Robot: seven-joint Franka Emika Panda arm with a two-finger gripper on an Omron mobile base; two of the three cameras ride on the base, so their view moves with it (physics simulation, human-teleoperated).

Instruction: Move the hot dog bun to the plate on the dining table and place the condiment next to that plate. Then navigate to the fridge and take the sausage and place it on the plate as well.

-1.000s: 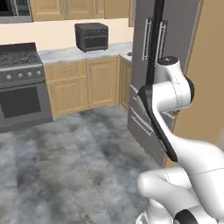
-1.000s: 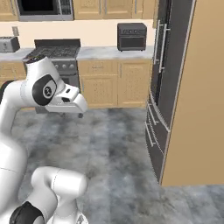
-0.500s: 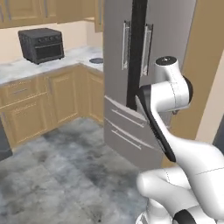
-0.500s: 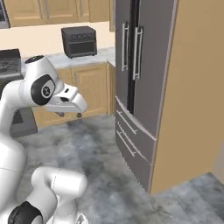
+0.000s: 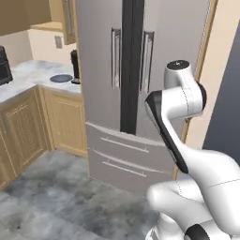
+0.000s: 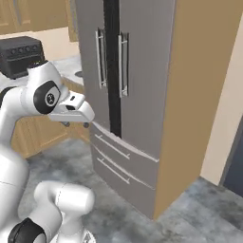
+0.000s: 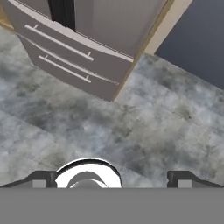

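**A:** ok so where's the robot at right now?

**B:** still turning and driving up to the fridge. Big grey stainless thing, two upper doors shut with a dark seam between them, long vertical handles either side of that seam, and two drawers stacked below. It's boxed in by a tall tan wood panel on its right side as seen from the right base cam.

**A:** anything else around?

**B:** grey mottled stone floor all across the hand cam. To the fridge's left there's a marble counter on light wood cabinets. A dark round dish-like thing lies on it, and a dark upright object stands just beside that, close to the fridge's side. Too blurry to say what either is. Black toaster oven further along the counter in the right base cam.

**A:** and the claw? holding something?

**B:** nope, gripper is released, nothing in it. In the hand cam the two fingertips sit wide apart with floor and a white round part of the robot itself between them. It's pointing down, hanging in the air a bit in front of the fridge's lower part, not touching it.
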